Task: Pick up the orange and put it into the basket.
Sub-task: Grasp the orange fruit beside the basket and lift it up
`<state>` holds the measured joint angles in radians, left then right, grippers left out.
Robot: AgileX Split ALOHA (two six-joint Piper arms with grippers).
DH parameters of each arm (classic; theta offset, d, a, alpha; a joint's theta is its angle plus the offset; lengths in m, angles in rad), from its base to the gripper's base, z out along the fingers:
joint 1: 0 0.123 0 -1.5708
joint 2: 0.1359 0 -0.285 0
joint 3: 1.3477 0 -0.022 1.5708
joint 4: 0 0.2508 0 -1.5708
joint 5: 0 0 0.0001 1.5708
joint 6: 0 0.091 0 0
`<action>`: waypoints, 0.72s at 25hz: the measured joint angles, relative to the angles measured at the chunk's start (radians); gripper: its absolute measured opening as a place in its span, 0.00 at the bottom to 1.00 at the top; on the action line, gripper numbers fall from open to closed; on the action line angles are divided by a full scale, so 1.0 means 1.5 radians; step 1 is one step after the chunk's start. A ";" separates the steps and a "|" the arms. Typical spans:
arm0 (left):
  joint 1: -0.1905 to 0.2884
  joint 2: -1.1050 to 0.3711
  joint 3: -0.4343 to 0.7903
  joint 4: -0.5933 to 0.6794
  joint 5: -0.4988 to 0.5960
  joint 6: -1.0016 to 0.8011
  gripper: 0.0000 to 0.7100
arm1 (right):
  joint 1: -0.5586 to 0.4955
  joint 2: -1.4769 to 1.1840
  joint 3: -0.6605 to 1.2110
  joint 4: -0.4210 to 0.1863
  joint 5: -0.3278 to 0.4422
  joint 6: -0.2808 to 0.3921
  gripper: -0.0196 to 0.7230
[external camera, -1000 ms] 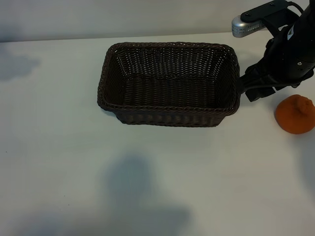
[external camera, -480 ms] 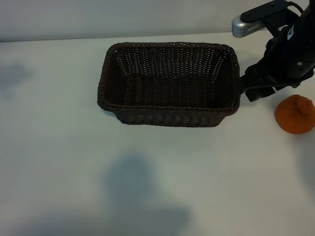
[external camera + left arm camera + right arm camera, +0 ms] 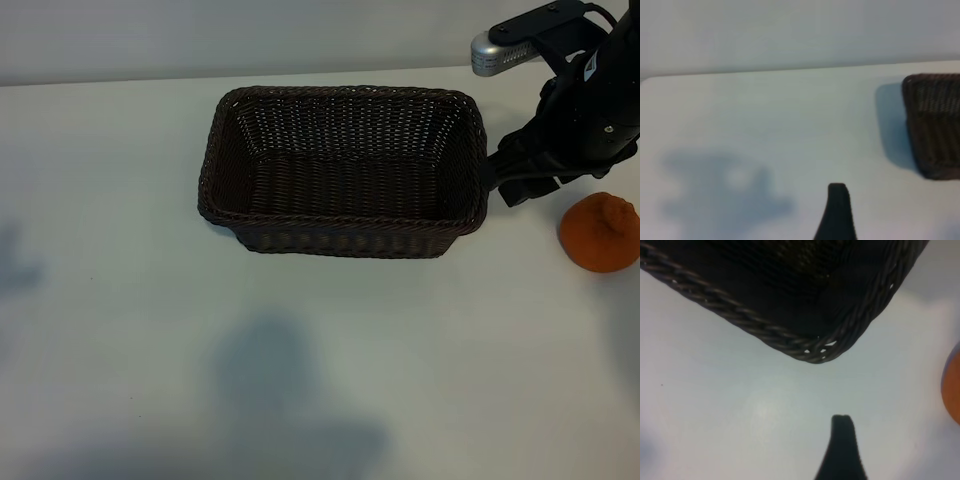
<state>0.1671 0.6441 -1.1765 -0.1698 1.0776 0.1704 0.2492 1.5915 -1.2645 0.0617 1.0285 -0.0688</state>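
The dark brown wicker basket [image 3: 345,170] stands empty at mid-table. The orange [image 3: 599,232] rests on the table to the basket's right, nearer the front, untouched. My right gripper [image 3: 506,182] hangs just off the basket's right end, behind and left of the orange. In the right wrist view one dark finger [image 3: 842,450] shows over bare table, with a basket corner [image 3: 815,347] ahead and a sliver of the orange [image 3: 954,385] at the side. The left arm is outside the exterior view. Its wrist view shows one finger [image 3: 838,212] over bare table, the basket's end [image 3: 935,125] farther off.
The white table [image 3: 120,300] runs wide to the left of and in front of the basket. Its back edge meets a pale wall [image 3: 200,40]. A silver bracket [image 3: 500,50] on the right arm sits above the basket's far right corner. Soft shadows lie on the front of the table.
A faint shadow at the table's left edge has slid toward the front. The right arm, the orange and the basket have not moved.
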 joint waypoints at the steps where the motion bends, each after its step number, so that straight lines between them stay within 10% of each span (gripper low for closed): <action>1: 0.000 -0.027 0.026 0.011 -0.004 0.000 0.84 | 0.000 0.000 0.000 0.000 -0.001 0.000 0.75; 18: -0.052 -0.362 0.314 0.026 0.028 -0.033 0.84 | 0.000 0.000 0.000 0.000 -0.003 0.000 0.75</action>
<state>0.0893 0.1010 -0.7054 -0.1313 1.1198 0.1211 0.2492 1.5915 -1.2645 0.0617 1.0248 -0.0688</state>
